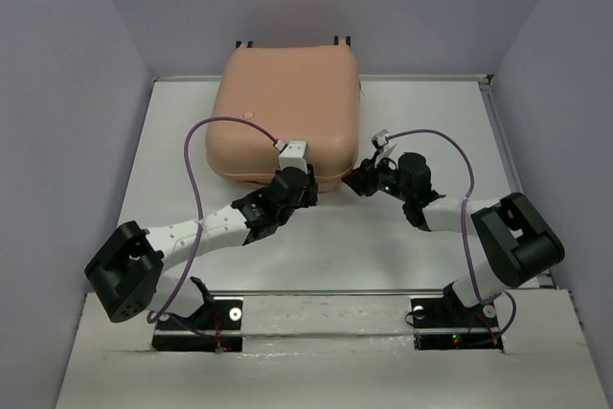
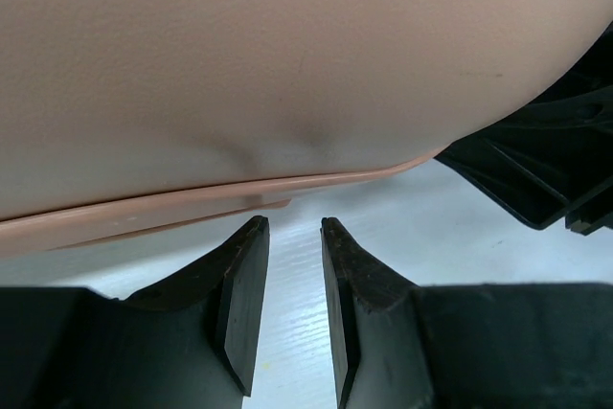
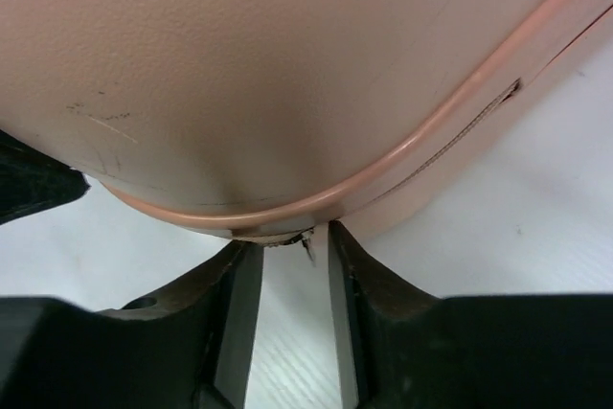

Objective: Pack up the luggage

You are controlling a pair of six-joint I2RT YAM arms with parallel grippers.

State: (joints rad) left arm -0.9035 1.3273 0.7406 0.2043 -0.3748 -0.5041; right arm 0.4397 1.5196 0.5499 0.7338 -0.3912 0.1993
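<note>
The luggage (image 1: 287, 107) is a peach-pink hard-shell suitcase lying flat and closed at the back middle of the table. My left gripper (image 1: 292, 171) is at its near edge. In the left wrist view the shell (image 2: 287, 64) fills the top, and the gripper (image 2: 295, 227) is slightly open and empty just below the rim. My right gripper (image 1: 356, 179) is at the near right corner. In the right wrist view it (image 3: 287, 237) is slightly open under the rounded corner (image 3: 287, 64), with a small dark zipper pull (image 3: 306, 246) hanging between its tips, not pinched.
The white table (image 1: 402, 237) has grey walls on three sides and a raised rim on the right (image 1: 500, 131). Two small dark wheels (image 1: 242, 42) show at the suitcase's far edge. Purple cables (image 1: 192, 179) loop above both arms.
</note>
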